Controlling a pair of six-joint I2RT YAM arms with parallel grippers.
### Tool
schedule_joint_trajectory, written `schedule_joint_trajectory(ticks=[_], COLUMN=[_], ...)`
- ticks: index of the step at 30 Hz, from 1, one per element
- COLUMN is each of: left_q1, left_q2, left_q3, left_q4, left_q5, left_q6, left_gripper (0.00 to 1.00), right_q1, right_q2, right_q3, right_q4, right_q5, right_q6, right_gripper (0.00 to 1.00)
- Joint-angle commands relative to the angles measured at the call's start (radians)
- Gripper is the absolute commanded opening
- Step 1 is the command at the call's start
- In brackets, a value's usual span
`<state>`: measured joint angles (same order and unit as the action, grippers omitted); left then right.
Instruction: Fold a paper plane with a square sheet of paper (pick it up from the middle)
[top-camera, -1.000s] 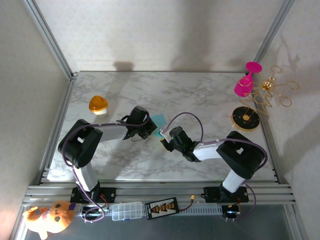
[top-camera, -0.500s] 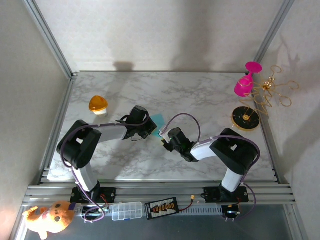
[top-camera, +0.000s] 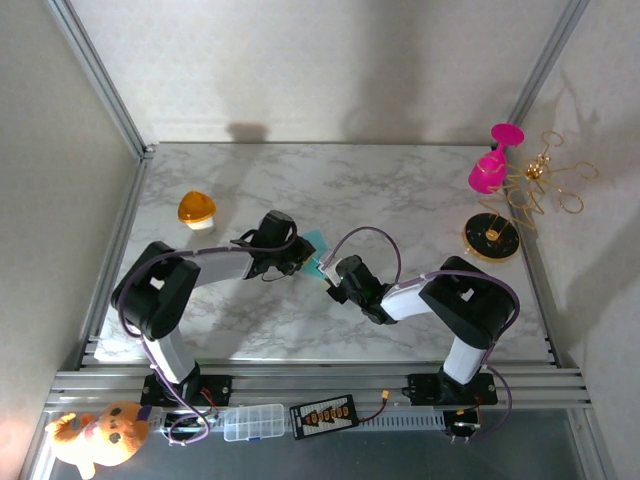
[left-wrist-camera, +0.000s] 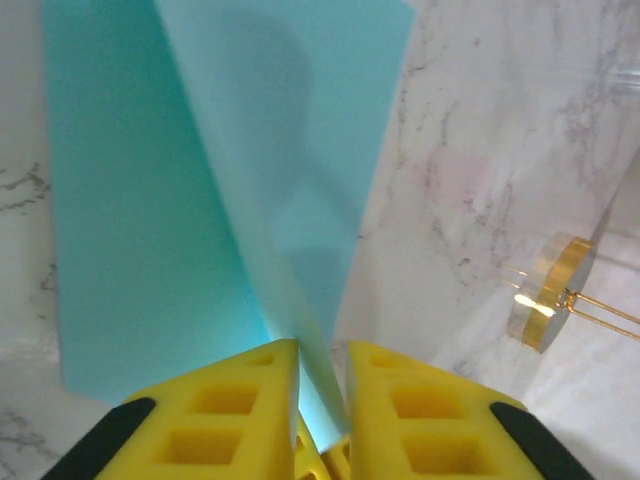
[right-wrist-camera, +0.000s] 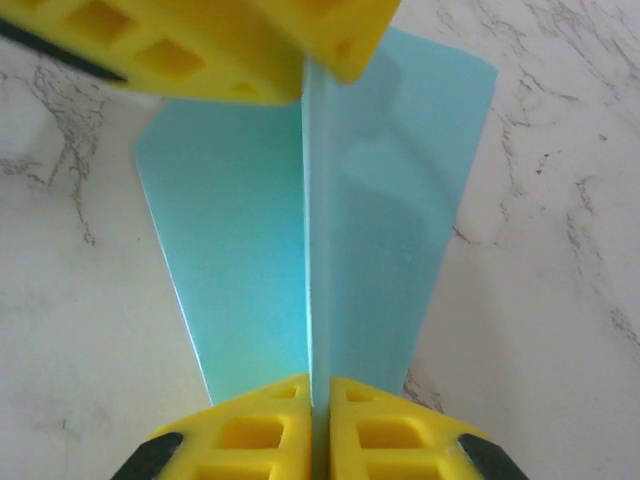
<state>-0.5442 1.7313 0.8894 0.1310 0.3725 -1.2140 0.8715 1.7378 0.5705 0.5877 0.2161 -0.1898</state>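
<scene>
The teal-blue paper (top-camera: 316, 243) is a broad, still mostly unfolded sheet with a raised centre crease, held between the two arms at mid table. My right gripper (right-wrist-camera: 320, 380) is shut on the crease at one end of the paper, and in the top view it (top-camera: 326, 272) sits at the paper's near edge. My left gripper (left-wrist-camera: 322, 345) straddles the crease of the paper (left-wrist-camera: 200, 180) from the opposite end with its jaws slightly apart, so it is open. Its yellow fingers (right-wrist-camera: 210, 45) show at the top of the right wrist view.
An orange dome (top-camera: 197, 209) sits at the left of the marble table (top-camera: 400, 190). A pink glass (top-camera: 489, 165), a gold wire stand (top-camera: 540, 190) and its gold disc base (top-camera: 492, 236) stand at the right. A plush toy (top-camera: 100, 432) and a clear box (top-camera: 253, 422) lie on the front rail.
The right gripper has closed onto the paper's centre crease. The left gripper's jaws have parted a little from their shut hold. Both arms stayed nearly in place.
</scene>
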Motion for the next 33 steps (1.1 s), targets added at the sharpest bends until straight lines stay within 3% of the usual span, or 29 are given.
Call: schedule_joint_trajectory(ticks=[1,4,9,16,27,33], left_q1=[0.044,0.086,0.097,0.051,0.02,0.018], left_q2=[-0.106,-0.182,-0.245,-0.144,0.007,0.037], left_q3=[-0.037,-0.108,-0.199,-0.25,-0.177,-0.167], left_q4=[0.029,0.077,0.13,0.257,0.233,0.151], left_q5=[-0.038,-0.067,-0.081,0.009,0.018,0.012], left_q6=[-0.011,-0.019,0.004,-0.01,0.025,0.036], left_gripper=[0.29,0.36,0.39,0.28,0.22,0.25], right_q1=[0.008,0.007,-0.006,-0.037,-0.054,-0.056], right_q2=[0.016,0.016,0.014,0.006,0.007,-0.005], right_q3=[0.009,0.003,-0.002,-0.008,0.011,0.065], right_q4=[0.019,0.024,0.031,0.028,0.008,-0.091], right_q5=[-0.026,-0.047,-0.102,-0.156,-0.182,-0.222], right_q6=[0.02,0.04,0.073,0.096,0.087,0.109], right_gripper=[0.1,0.09,0.09,0.1,0.11,0.22])
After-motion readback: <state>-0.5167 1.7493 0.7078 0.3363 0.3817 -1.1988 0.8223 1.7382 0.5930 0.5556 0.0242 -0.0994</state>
